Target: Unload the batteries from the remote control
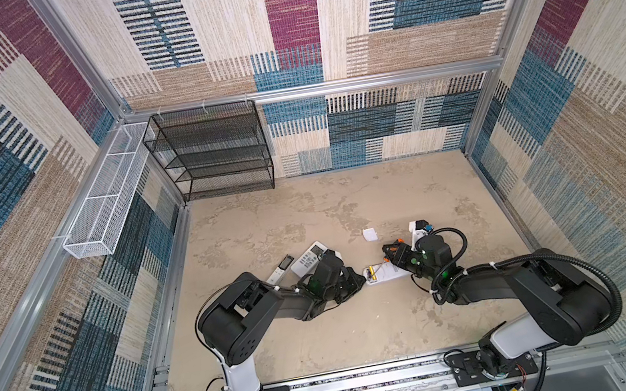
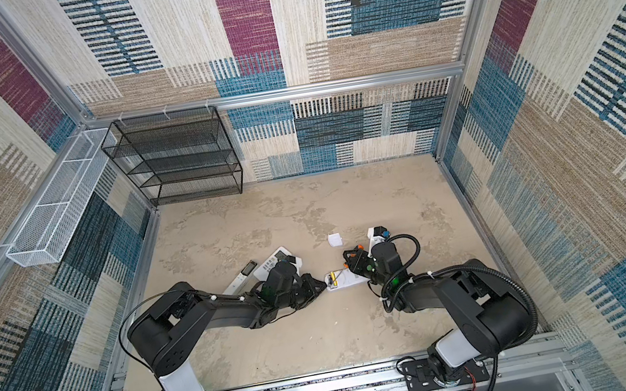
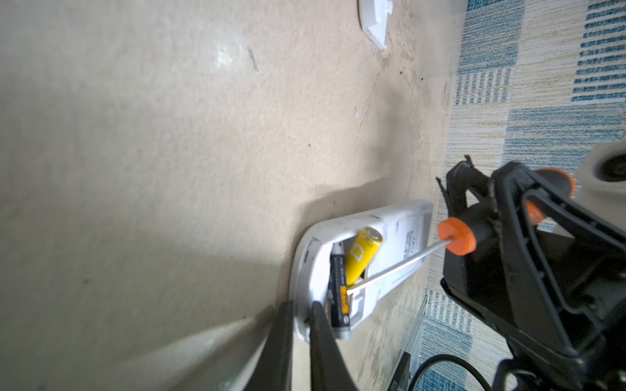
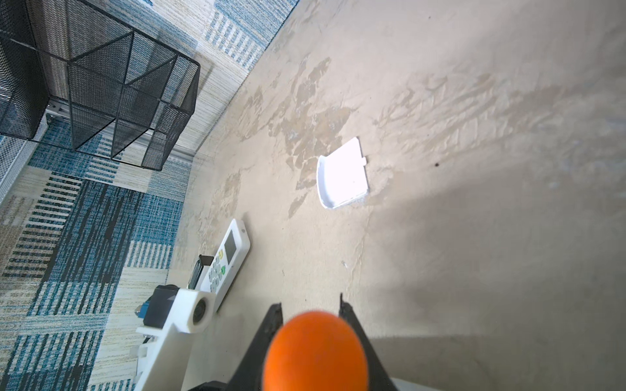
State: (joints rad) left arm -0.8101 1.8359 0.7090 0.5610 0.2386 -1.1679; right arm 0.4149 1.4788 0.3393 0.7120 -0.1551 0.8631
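Levering under way, by the look of it: right gripper clamped on the screwdriver handle, shaft tip reaching the low end of the yellow battery. That cell's other end tilts up out of the open bay of the remote control. The black battery lies flat beside it, both across the remote's width. The left gripper pinches the remote's rim at the bay end, nearer the cells.

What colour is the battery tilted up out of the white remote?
The tilted cylindrical battery is yellow; clearest in left wrist view.
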